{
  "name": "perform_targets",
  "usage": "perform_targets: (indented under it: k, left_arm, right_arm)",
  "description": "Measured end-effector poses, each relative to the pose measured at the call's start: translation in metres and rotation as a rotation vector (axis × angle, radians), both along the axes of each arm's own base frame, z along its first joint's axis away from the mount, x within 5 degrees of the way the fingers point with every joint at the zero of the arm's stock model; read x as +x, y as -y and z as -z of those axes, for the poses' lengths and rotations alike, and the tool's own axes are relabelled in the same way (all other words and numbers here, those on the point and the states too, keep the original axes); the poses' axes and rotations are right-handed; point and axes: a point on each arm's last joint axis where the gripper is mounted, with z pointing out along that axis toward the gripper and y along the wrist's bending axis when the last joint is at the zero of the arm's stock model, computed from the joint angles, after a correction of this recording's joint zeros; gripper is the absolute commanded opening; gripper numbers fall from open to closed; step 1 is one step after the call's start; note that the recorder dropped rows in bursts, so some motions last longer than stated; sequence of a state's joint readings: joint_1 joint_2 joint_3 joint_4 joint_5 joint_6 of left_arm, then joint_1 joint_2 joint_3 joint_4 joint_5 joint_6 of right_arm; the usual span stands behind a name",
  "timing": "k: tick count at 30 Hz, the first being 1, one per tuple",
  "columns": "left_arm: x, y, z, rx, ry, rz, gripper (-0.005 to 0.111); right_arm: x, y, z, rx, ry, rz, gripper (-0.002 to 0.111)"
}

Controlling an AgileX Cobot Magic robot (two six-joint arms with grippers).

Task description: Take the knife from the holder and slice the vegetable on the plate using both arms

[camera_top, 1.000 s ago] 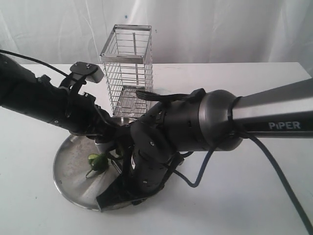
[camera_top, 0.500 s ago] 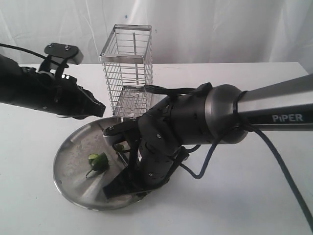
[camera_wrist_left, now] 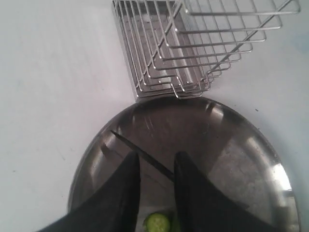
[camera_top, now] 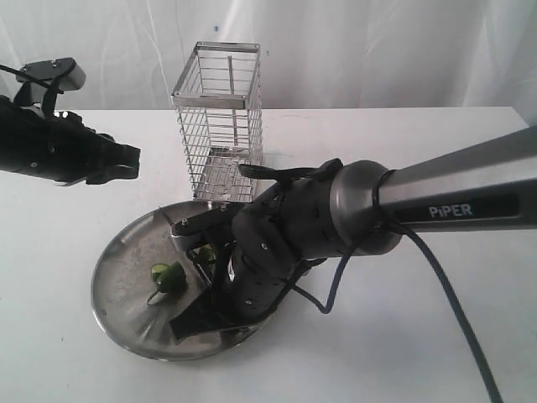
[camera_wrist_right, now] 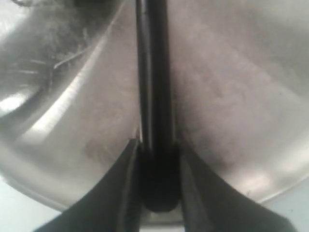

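The steel plate (camera_top: 122, 294) lies in front of the chrome wire holder (camera_top: 218, 126). Green cut pieces of the vegetable (camera_top: 168, 277) rest on the plate's left half. One pale-faced slice (camera_wrist_left: 158, 223) shows in the left wrist view. My right gripper (camera_wrist_right: 157, 150) is shut on the black handle of the knife (camera_wrist_right: 154, 72), low over the plate (camera_wrist_right: 231, 96). The dark blade (camera_wrist_left: 145, 157) slants across the plate (camera_wrist_left: 231, 145). My left gripper (camera_top: 126, 164) hangs left of the holder, clear of the plate. Its fingers (camera_wrist_left: 130, 174) stand apart with nothing between them.
The holder (camera_wrist_left: 193, 43) stands at the plate's far rim. The bulky right arm (camera_top: 336, 210) and its cable cover the plate's right side. White tabletop (camera_top: 419, 336) stretches to the right and front. A white curtain closes the back.
The left arm has lifted off the vegetable and pulled back to the left, away from the plate. The right arm stays over the plate with the knife, shifted only slightly.
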State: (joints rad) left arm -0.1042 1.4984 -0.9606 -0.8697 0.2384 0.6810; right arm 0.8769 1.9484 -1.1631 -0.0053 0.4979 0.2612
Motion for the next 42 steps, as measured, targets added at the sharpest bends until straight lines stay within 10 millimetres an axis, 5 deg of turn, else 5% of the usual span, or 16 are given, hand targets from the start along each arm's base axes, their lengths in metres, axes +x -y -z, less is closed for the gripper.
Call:
perform_targets:
  k: [6,12,17,23,31,36,38,39,42]
  left_arm:
    - [-0.015,-0.001,-0.029,-0.010,0.093,0.002,0.031]
    - [-0.048,-0.011,-0.046,0.006,0.204,-0.061,0.030]
    - [-0.086,-0.018,-0.046,-0.008,0.254,-0.108,0.030]
    - [-0.145,-0.023,-0.054,-0.075,0.364,-0.126,0.030]
    - [-0.223,-0.022,-0.055,-0.148,0.531,-0.031,0.030]
    - [-0.250,-0.019,-0.047,-0.162,0.569,0.048,0.029]
    - [-0.257,-0.018,-0.044,-0.164,0.577,0.071,0.021]
    - [-0.260,-0.018,-0.043,-0.165,0.581,0.079,0.003]
    - [-0.265,-0.017,-0.036,-0.165,0.586,0.089,0.000]
  right_arm:
    - [0.003,-0.004,-0.002,0.044,0.040,-0.007,0.049]
    - [0.005,-0.006,-0.012,0.088,0.082,-0.015,0.049]
    - [0.001,-0.002,-0.058,0.231,0.206,-0.021,0.040]
    - [-0.043,0.025,-0.115,0.474,0.391,-0.067,0.000]
    - [-0.125,0.082,-0.142,0.793,0.543,-0.171,0.000]
    - [-0.151,0.115,-0.155,0.910,0.549,-0.162,0.000]
    - [-0.156,0.124,-0.161,0.930,0.550,-0.157,0.000]
    - [-0.159,0.128,-0.164,0.943,0.555,-0.157,0.000]
    - [-0.166,0.142,-0.178,1.006,0.591,-0.157,0.000]
